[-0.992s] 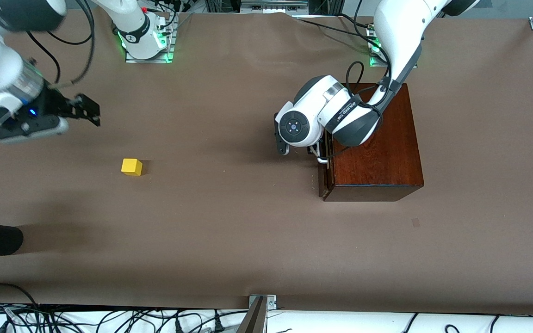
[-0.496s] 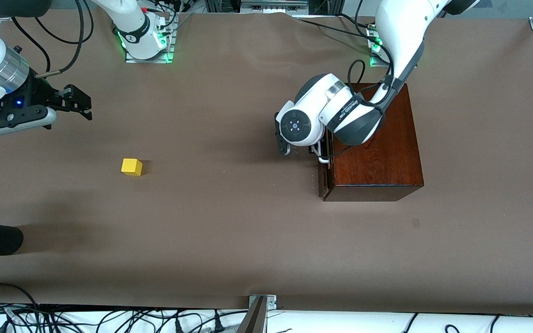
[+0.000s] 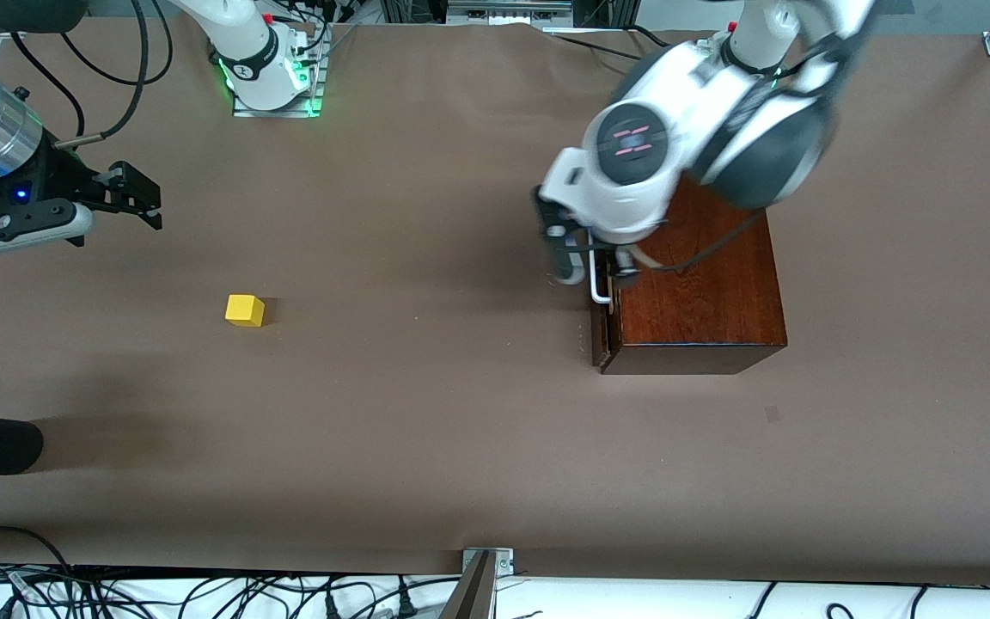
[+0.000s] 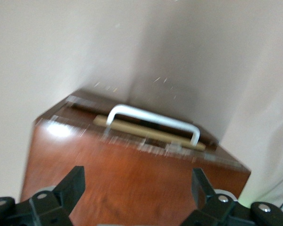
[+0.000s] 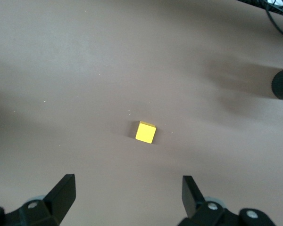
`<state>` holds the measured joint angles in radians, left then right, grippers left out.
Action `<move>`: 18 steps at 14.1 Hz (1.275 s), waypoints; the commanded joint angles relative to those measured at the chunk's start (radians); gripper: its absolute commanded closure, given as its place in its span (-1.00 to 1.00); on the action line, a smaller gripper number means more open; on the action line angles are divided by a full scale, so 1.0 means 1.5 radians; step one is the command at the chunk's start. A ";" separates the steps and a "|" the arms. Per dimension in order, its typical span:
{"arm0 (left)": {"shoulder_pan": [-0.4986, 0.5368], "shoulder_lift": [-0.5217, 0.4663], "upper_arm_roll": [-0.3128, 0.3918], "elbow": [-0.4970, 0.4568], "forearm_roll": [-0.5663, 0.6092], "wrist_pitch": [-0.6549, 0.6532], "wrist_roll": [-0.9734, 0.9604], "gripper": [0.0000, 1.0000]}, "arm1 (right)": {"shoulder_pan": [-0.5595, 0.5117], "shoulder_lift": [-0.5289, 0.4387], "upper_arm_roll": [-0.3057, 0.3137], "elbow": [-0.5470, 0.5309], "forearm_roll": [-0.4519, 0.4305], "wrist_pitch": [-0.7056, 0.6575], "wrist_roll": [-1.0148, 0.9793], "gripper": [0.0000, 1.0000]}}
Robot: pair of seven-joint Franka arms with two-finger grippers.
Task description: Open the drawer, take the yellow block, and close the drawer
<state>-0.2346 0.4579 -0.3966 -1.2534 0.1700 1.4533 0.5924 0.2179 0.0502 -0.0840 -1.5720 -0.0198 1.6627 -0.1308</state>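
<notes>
One small bright yellow block (image 3: pixel 245 310), plain-faced, sits on the brown table (image 3: pixel 426 430) toward the right arm's end. Right gripper (image 3: pixel 141 196) hangs spread above the table. Left gripper (image 3: pixel 588 265), fingers apart, hovers over the dark reddish-brown drawer's (image 3: pixel 600 331) white bar handle (image 3: pixel 598 279).

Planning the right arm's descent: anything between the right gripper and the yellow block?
Nothing. In the right wrist view, only bare brown table cover shows between the open right gripper and the yellow block; the front view agrees.
</notes>
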 commanded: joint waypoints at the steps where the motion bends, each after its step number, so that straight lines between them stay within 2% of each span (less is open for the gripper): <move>1: 0.039 -0.028 0.027 0.039 -0.006 -0.035 -0.004 -1.00 | 0.000 0.007 0.009 0.024 -0.012 -0.017 -0.010 -1.00; 3: 0.047 -0.047 0.082 0.020 -0.014 0.026 -0.001 -1.00 | 0.000 0.007 0.009 0.024 -0.011 -0.017 -0.010 -1.00; 4: 0.047 -0.082 0.110 -0.016 -0.018 0.074 -0.005 -1.00 | 0.000 0.007 0.009 0.024 -0.011 -0.017 -0.010 -1.00; 6: 0.053 -0.146 0.133 -0.103 -0.018 0.159 -0.049 -1.00 | 0.000 0.007 0.009 0.024 -0.012 -0.017 -0.010 -1.00; 8: 0.058 -0.193 0.160 -0.144 -0.024 0.160 -0.139 -1.00 | 0.000 0.007 0.009 0.024 -0.013 -0.018 -0.010 -1.00; 10: 0.074 -0.241 0.191 -0.191 -0.072 0.154 -0.216 -1.00 | 0.000 0.007 0.009 0.024 -0.014 -0.015 -0.011 -1.00; 14: 0.078 -0.280 0.275 -0.232 -0.111 0.111 -0.253 -1.00 | 0.002 0.007 0.010 0.023 -0.021 -0.018 -0.010 -1.00; 17: 0.077 -0.308 0.280 -0.259 -0.112 0.095 -0.418 -1.00 | 0.002 0.007 0.010 0.023 -0.021 -0.019 -0.010 -1.00; 18: 0.077 -0.309 0.280 -0.259 -0.113 0.095 -0.435 -1.00 | 0.002 0.007 0.009 0.023 -0.021 -0.019 -0.010 -1.00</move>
<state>-0.1127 0.0387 0.0272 -1.5994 0.0192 1.5987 0.0446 0.2220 0.0538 -0.0740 -1.5647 -0.0371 1.6602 -0.1335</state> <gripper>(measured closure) 0.000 0.000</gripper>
